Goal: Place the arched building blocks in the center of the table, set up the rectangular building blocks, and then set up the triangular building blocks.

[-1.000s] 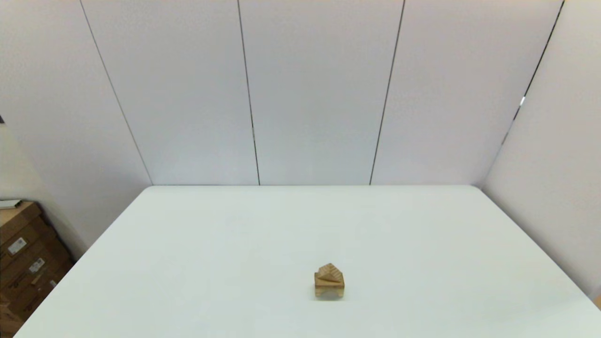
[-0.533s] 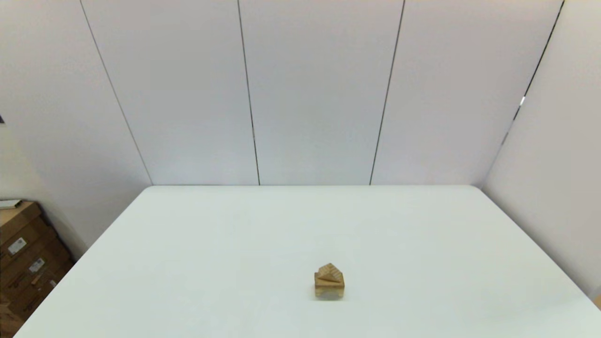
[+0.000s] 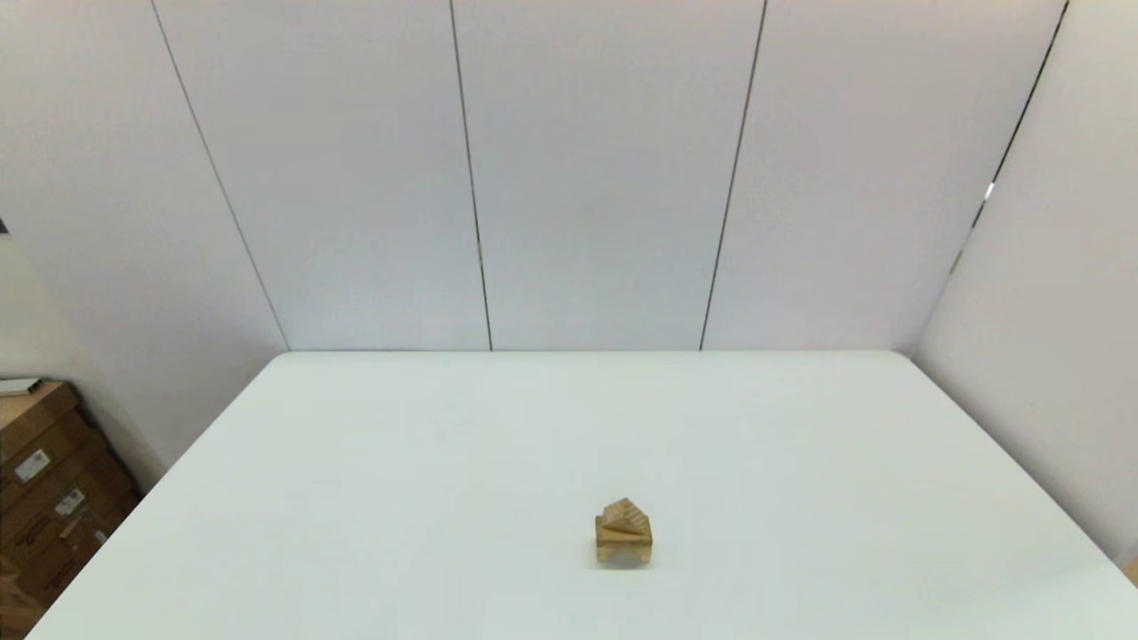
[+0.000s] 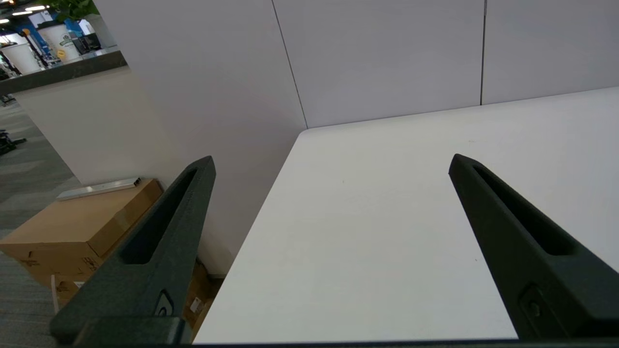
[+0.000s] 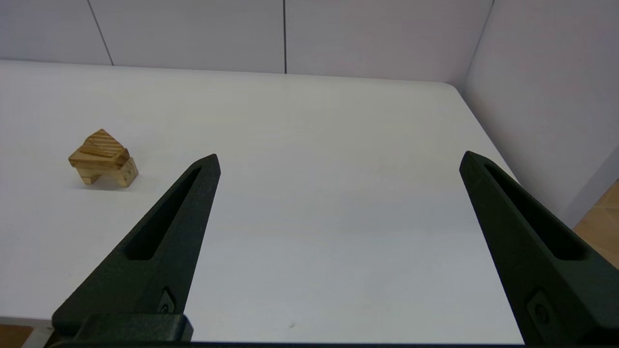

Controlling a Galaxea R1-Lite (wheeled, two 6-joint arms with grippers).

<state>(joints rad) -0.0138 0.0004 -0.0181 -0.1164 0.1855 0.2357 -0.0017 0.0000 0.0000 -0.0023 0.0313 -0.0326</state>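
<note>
The three blocks stand as one small stack near the front middle of the bench [image 3: 356,498]. At the bottom is the pale arched block [image 3: 623,552], its curved cut-out facing down so that it stands on its two feet. On it lies the darker rectangular block [image 3: 625,533], flat, and on top of that sits the triangular block [image 3: 626,512] with its peak upward and its striped grain showing (the right wrist view shows the same order of layers, arch [image 5: 109,175], slab [image 5: 99,158], wedge [image 5: 102,144]). Each block touches the one beneath it.

Neither arm shows in the head view. The right gripper [image 5: 338,162] hangs over the bench's near right part, well apart from the stack, its fingers [image 5: 164,227] spread wide and holding nothing. The left gripper [image 4: 331,162] is at the bench's left edge, its fingers [image 4: 159,232] likewise released and empty. Beyond that edge, cardboard boxes [image 4: 72,227] stand on the floor beside the white wall panels [image 3: 605,178].
</note>
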